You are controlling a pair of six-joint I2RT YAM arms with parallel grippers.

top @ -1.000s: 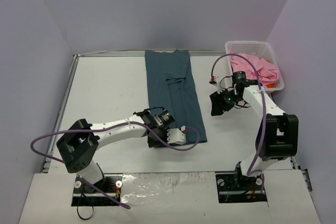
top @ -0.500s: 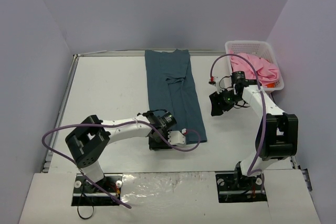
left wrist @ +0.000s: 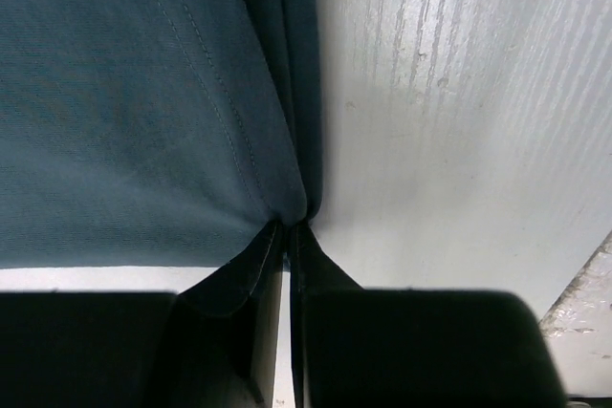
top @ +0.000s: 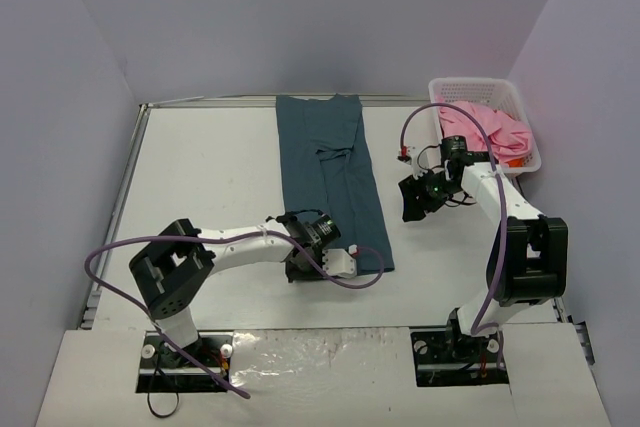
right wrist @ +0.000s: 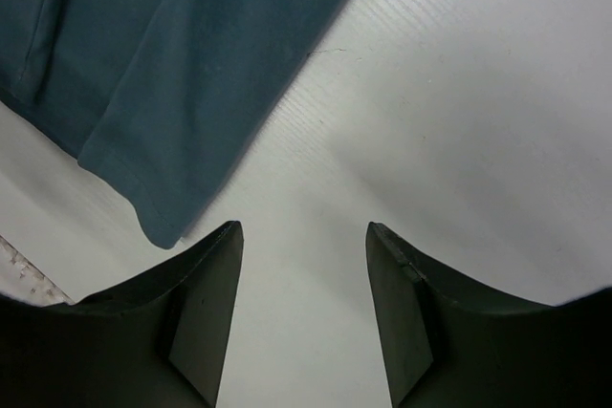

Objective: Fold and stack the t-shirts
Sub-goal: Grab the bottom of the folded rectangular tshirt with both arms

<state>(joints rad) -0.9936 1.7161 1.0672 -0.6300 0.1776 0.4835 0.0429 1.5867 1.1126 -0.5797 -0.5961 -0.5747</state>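
Observation:
The dark teal-blue t-shirt point(top: 330, 182) lies folded into a long strip running from the table's back toward the front. My left gripper point(top: 296, 271) is at its near-left corner, shut on the cloth's edge point(left wrist: 292, 226); the cloth bunches into the pinch. The teal fabric point(left wrist: 134, 121) fills the left of the left wrist view. The pink t-shirt point(top: 487, 129) is crumpled in the white basket point(top: 478, 85) at the back right. My right gripper point(top: 413, 199) hovers open over bare table, right of the strip; its fingers point(right wrist: 304, 226) hold nothing, with the shirt's corner point(right wrist: 172, 54) off to the left.
Purple cables loop from both arms over the table. A raised rail point(top: 130, 177) runs along the table's left edge. Bare white table point(top: 210, 167) lies left of the teal strip.
My left gripper has moved down a little onto the teal shirt's near corner and closed on the cloth. The right arm has stayed where it was.

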